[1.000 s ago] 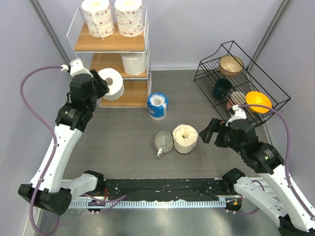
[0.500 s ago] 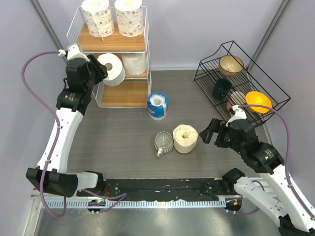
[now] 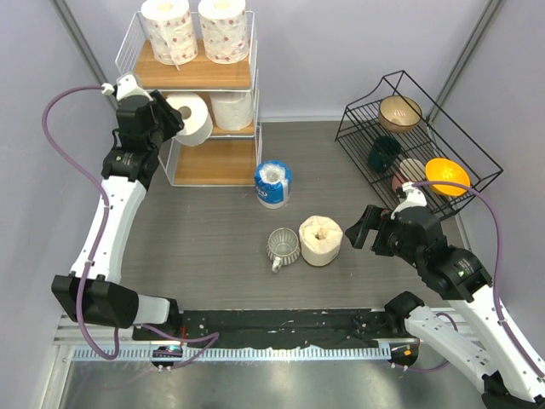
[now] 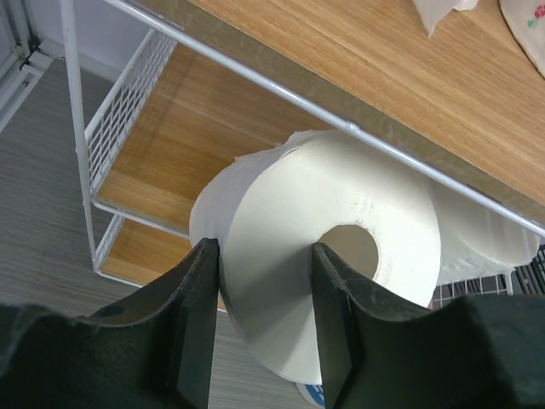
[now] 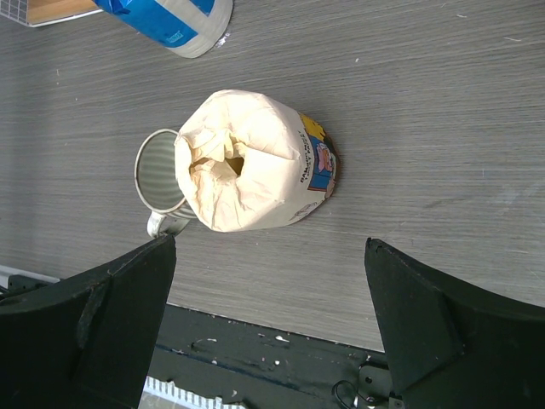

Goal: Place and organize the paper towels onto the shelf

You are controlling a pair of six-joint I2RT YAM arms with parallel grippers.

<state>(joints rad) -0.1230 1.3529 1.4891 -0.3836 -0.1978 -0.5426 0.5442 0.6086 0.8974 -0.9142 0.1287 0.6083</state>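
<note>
Left wrist view: clamped on a plain white roll [image 4: 324,281] with the left gripper [image 4: 262,256], one finger on each side of its wall, core toward the lens. Held at the front of the shelf [image 4: 255,77], level with the middle board and close under the top tier's front wire. Second white roll [image 4: 485,239] just beside.

Risks: snagging the upper edge on that wire, shoving the neighbour, squashing soft paper.

Right gripper [image 5: 268,245] spread wide, holding nothing, beside the cream roll [image 5: 251,162]. Grey mug [image 5: 157,175] hard against it, so likely knocked on a grasp.
</note>
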